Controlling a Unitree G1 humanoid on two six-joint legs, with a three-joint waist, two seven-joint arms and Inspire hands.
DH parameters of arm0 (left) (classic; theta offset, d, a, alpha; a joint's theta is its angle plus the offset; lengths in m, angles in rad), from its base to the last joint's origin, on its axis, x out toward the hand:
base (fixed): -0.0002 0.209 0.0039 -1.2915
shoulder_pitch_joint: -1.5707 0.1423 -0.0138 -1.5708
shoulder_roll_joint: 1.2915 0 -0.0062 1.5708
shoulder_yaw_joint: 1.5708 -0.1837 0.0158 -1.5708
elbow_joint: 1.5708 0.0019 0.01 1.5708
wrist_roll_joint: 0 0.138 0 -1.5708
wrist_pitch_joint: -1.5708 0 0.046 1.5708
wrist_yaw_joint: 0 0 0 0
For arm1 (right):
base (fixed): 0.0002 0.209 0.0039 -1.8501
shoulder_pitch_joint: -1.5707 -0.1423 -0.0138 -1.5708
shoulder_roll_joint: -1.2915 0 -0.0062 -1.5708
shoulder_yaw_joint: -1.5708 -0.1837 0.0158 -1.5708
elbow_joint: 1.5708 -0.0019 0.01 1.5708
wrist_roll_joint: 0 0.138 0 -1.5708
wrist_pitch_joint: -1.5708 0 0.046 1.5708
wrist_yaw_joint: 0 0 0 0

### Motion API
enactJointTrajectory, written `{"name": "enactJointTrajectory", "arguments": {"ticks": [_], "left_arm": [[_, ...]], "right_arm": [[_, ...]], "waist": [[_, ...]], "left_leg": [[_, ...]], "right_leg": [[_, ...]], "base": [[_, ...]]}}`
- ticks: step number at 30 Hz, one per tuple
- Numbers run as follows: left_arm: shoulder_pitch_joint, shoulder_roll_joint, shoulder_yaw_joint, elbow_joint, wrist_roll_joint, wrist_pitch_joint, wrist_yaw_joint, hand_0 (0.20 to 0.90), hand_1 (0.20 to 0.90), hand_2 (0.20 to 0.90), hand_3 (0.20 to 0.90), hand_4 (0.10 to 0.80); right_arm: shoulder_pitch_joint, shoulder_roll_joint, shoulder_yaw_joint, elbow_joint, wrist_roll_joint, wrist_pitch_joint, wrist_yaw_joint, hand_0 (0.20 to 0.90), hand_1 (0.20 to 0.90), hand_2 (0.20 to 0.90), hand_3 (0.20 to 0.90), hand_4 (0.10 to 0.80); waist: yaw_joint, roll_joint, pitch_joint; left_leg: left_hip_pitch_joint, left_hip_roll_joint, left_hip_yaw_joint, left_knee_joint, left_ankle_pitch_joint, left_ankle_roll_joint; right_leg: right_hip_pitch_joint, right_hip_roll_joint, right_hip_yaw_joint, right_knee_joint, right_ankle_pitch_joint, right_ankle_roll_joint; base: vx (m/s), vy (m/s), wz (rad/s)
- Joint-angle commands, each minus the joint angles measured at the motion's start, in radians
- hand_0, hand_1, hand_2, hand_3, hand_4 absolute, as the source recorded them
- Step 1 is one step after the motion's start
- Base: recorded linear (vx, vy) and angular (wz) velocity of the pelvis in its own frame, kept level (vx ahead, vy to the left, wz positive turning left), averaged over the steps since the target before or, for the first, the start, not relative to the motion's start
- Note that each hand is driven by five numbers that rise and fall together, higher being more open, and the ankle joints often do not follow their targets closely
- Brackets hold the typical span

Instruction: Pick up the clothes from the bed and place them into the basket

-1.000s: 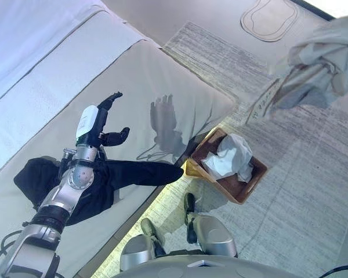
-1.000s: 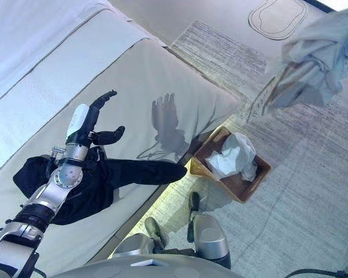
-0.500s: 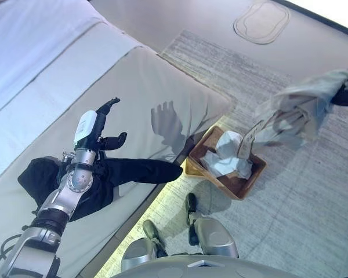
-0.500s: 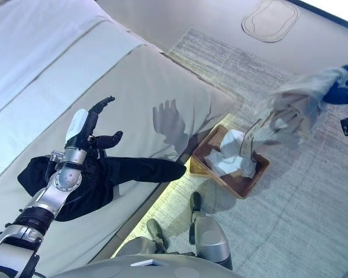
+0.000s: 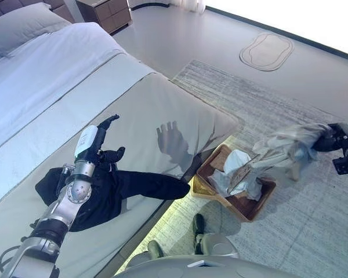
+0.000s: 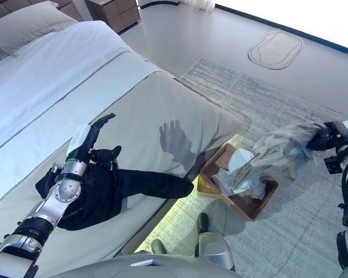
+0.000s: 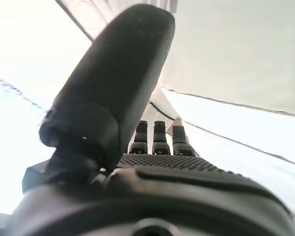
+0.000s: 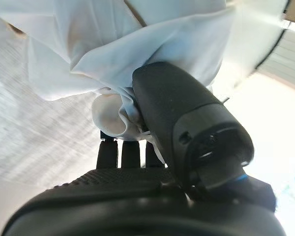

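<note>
My right hand [image 5: 329, 136] is shut on a pale grey garment [image 5: 284, 149] and holds it in the air, its lower end hanging over the brown basket [image 5: 248, 207] on the rug. In the right wrist view the thumb [image 8: 177, 123] pinches the pale cloth [image 8: 113, 44]. A white garment [image 5: 236, 160] lies in the basket. A black garment [image 5: 113, 191] lies on the bed [image 5: 162, 110] near its front edge, one sleeve stretched toward the basket. My left hand [image 5: 98, 145] is open and empty just above the black garment, fingers straight [image 7: 157, 135].
The basket stands on a grey striped rug [image 5: 313, 231] beside the bed's corner. A pillow [image 5: 23, 23] and a wooden nightstand [image 5: 104, 11] are at the far end. An oval mat [image 5: 267, 51] lies on the floor beyond the rug.
My right hand has carried the pale garment down and toward the basket, so it now hangs over it. The camera has shifted. The left hand stays over the black garment.
</note>
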Motion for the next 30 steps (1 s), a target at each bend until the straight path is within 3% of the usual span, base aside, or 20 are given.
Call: {"name": "enactJointTrajectory", "arguments": {"ticks": [1,3,4,5,7,21,30], "left_arm": [[-0.046,0.041,-0.017,-0.021,-0.042,-0.043,0.037,0.9,0.9,0.9,0.9,0.8],[-0.045,0.038,-0.016,-0.021,-0.041,-0.042,0.04,0.9,0.9,0.9,0.9,0.8],[-0.045,0.04,-0.016,-0.022,-0.042,-0.042,0.04,0.9,0.9,0.9,0.9,0.8],[-0.044,0.041,-0.014,-0.022,-0.043,-0.043,0.039,0.9,0.9,0.9,0.9,0.8],[-0.044,0.042,-0.013,-0.027,-0.044,-0.037,0.035,0.9,0.9,0.9,0.9,0.8],[-0.052,0.051,-0.018,-0.03,-0.057,-0.04,0.028,0.9,0.9,0.9,0.9,0.8],[-0.04,0.042,-0.013,-0.03,-0.054,-0.027,0.042,0.9,0.9,0.9,0.9,0.8]], "right_arm": [[-0.108,-0.058,0.014,0.017,-0.031,-0.057,-0.022,0.3,0.3,0.3,0.2,0.1],[-0.107,-0.04,0.027,0.053,-0.043,-0.05,-0.006,0.3,0.3,0.3,0.2,0.1],[-0.106,-0.038,0.029,0.056,-0.047,-0.05,0.001,0.338,0.338,0.338,0.244,0.144],[-0.104,-0.033,0.035,0.063,-0.072,-0.057,0.004,0.9,0.9,0.9,0.9,0.8],[-0.102,-0.029,0.05,0.074,-0.148,-0.07,-0.022,0.9,0.9,0.9,0.9,0.8],[-0.089,-0.022,0.046,0.084,-0.129,-0.043,-0.025,0.9,0.9,0.9,0.9,0.8],[-0.089,-0.03,0.047,0.031,-0.103,-0.077,-0.054,0.9,0.9,0.9,0.9,0.8]], "waist": [[0.015,-0.031,-0.111],[0.021,-0.027,-0.108],[0.021,-0.026,-0.108],[0.022,-0.025,-0.107],[0.025,-0.024,-0.107],[0.027,-0.023,-0.098],[0.031,-0.032,-0.098]], "left_leg": [[-0.028,0.021,-0.012,0.116,-0.109,0.006],[-0.029,0.023,-0.015,0.112,-0.104,0.003],[-0.028,0.022,-0.015,0.112,-0.104,0.003],[-0.027,0.022,-0.015,0.111,-0.102,0.002],[-0.027,0.022,-0.016,0.108,-0.1,0.001],[-0.028,0.022,-0.014,0.102,-0.095,0.001],[-0.021,0.025,-0.013,0.098,-0.091,-0.001]], "right_leg": [[0.016,-0.068,-0.035,0.12,-0.128,0.079],[0.019,-0.07,-0.04,0.119,-0.129,0.079],[0.021,-0.07,-0.041,0.119,-0.129,0.079],[0.022,-0.071,-0.042,0.118,-0.13,0.078],[0.025,-0.071,-0.045,0.117,-0.131,0.079],[0.027,-0.071,-0.046,0.11,-0.126,0.082],[0.037,-0.071,-0.05,0.106,-0.124,0.08]], "base": [[0.0,-0.009,0.04],[-0.002,-0.01,0.08],[0.0,-0.012,0.07],[0.003,-0.009,0.07],[0.001,-0.011,0.07],[-0.001,-0.002,0.01],[0.0,0.0,0.0]]}}
